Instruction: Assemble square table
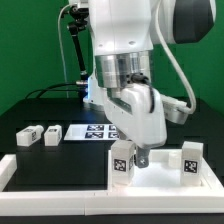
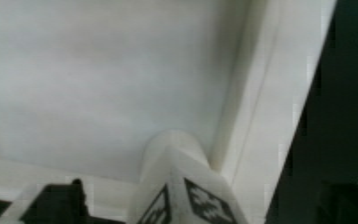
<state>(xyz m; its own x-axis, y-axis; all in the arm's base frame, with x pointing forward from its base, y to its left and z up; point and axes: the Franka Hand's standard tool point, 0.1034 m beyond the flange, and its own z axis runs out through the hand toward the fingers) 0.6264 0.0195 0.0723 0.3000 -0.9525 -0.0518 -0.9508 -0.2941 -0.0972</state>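
My claw (image 1: 138, 156) stands wide about an upright leg (image 1: 122, 161) on the square top (image 1: 160, 180), toward the exterior view's left, gripping nothing. I'd rise straight, not nudging it, then fetch a loose leg (image 1: 50, 133) off the desk (image 1: 30, 108).

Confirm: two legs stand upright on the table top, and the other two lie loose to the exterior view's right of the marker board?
Wrong side. The two loose legs lie to the exterior view's left of the marker board, as the exterior view shows. The two standing legs are upright on the table top.
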